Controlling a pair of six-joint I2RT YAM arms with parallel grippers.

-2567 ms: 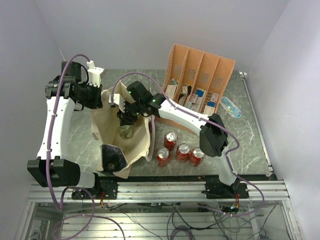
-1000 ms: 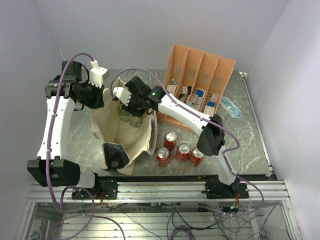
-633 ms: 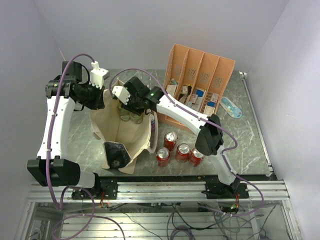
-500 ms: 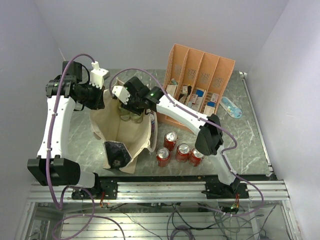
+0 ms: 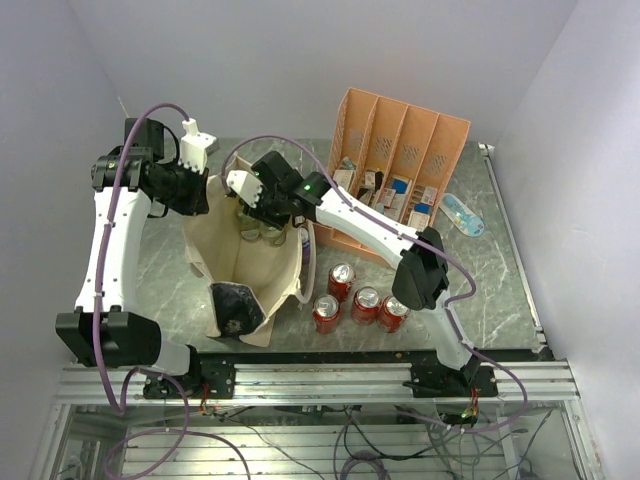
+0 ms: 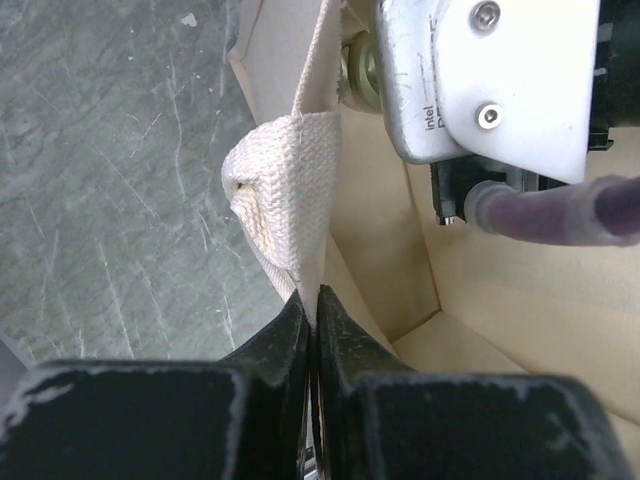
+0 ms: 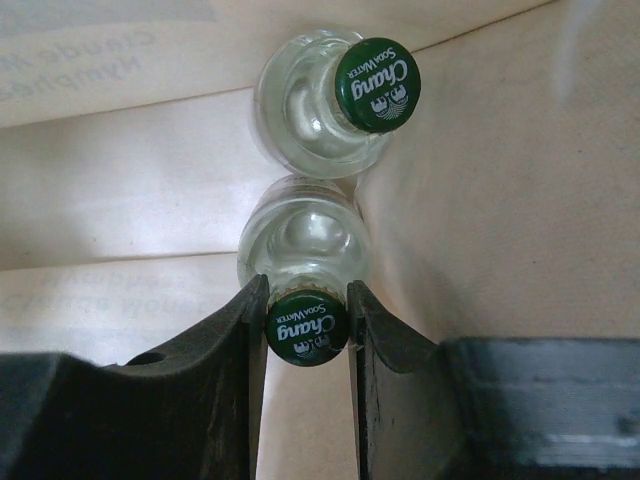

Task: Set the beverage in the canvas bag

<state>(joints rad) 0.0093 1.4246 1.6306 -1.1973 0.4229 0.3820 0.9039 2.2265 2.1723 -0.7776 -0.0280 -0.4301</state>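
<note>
Shifted back, right jaws grip Chang Soda Water bottle (image 7: 305, 255); left jaws pinch canvas bag (image 5: 262, 274).

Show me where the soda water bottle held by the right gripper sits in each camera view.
Top external: the soda water bottle is at the far end of the bag's mouth, beneath the right gripper.
Left wrist: only a sliver of a bottle shows at the top edge; which bottle, I cannot tell.
Right wrist: bottom centre, green cap pinched.
Shared landmark: the canvas bag.
</note>
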